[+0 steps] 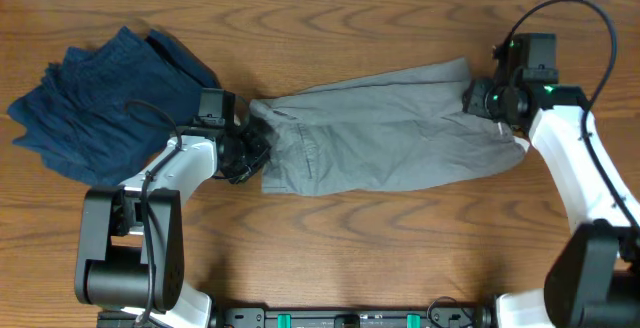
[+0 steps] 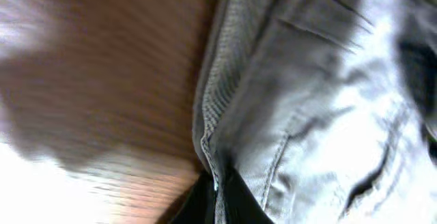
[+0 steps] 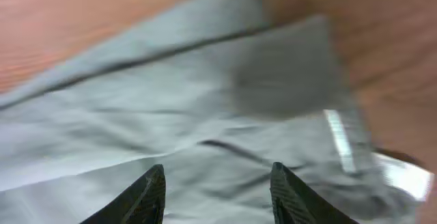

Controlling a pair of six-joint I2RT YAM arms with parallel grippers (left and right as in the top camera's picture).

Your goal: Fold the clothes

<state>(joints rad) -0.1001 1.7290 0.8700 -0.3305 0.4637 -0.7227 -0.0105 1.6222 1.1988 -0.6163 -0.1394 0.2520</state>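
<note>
The right gripper [image 3: 216, 171] fills the bottom of its own wrist view, its two dark fingers [image 3: 151, 195] about half open with nothing between them, hanging well above grey cloth. Under everything, the wooden table [image 1: 400, 258] carries the pants [image 1: 390, 133]. They lie across its middle, stretched flat, with their long axis running left to right and the right end angled slightly toward the far edge. They are light grey woven cotton, softly creased, the legs laid together so they read as one broad band. A rumpled navy garment [image 1: 100, 98] sits at the far left, just beside the pants. Each arm has one end. The left gripper [image 1: 243, 153] is at the waistband [image 2: 213, 94]. Its wrist view shows the band's edge running down between dark fingertips, so it looks closed on the pants there, though that picture is blurred. The right gripper hovers over the leg ends [image 3: 293, 74] and is the nearer arm to them. The fold, I judge, turns on carrying one end along that axis toward the other. Stitched seams and a pocket slit show near the waistband.
</note>
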